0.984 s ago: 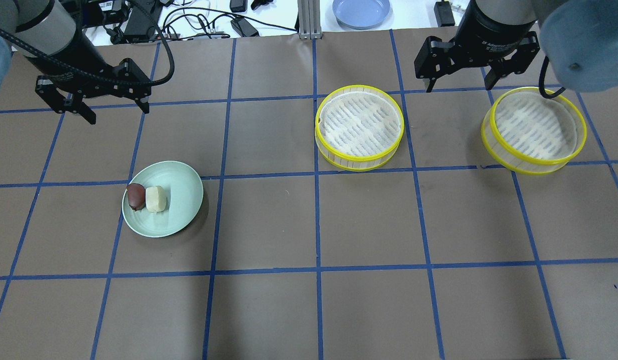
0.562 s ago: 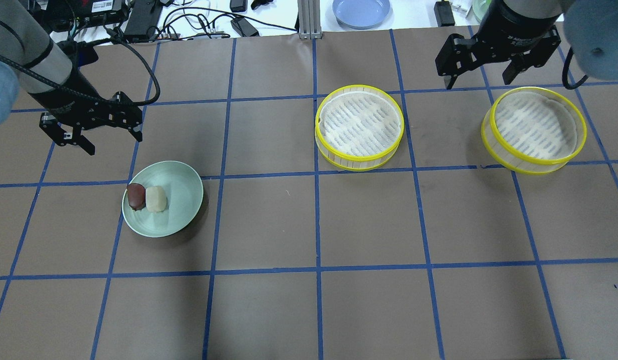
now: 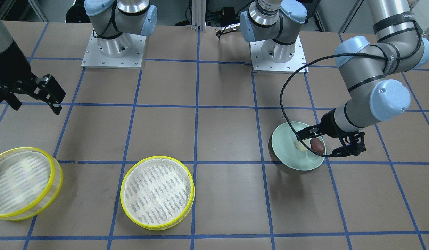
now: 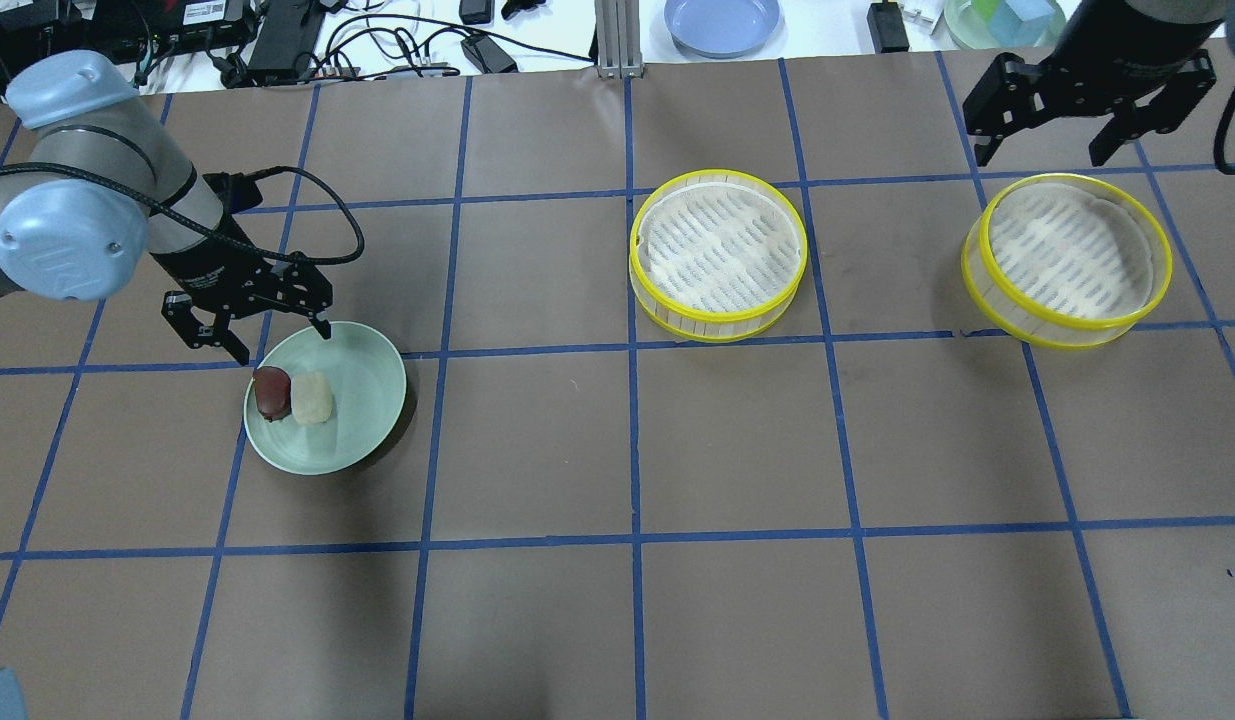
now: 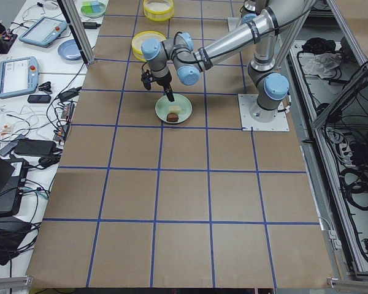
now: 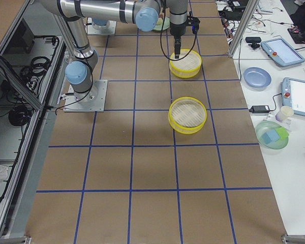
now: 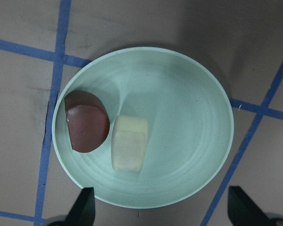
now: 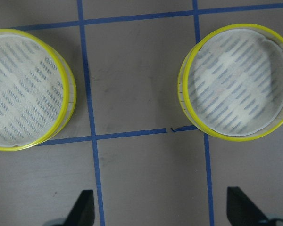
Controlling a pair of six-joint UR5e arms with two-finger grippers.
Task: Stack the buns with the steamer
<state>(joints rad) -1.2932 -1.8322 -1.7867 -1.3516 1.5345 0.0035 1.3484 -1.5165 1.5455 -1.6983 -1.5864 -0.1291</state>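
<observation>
Across the lower half of the overhead view runs an open stretch of brown gridded surface (image 4: 737,450), with wide room to move. Both steamer trays sit upper right, the middle tray (image 4: 717,325) and the right tray (image 4: 1065,335) well apart, each showing its white liner. At centre left is the pale green plate (image 4: 362,420). The dark bun (image 4: 271,392) and cream bun (image 4: 312,397) touch side by side on its left part, the dark one by the rim. Over the plate's upper edge hangs the left hand (image 4: 282,341), fingers spread wide and gripping nothing. In the wrist view only the left tip overlaps the plate's near rim; both tips are well above the plate, not touching it. The left arm is bent at the elbow, with the forearm angled down to the plate. At top right, the right hand (image 4: 1037,155) has its fingers wide apart with nothing between them. It points down, just beyond the right tray.
</observation>
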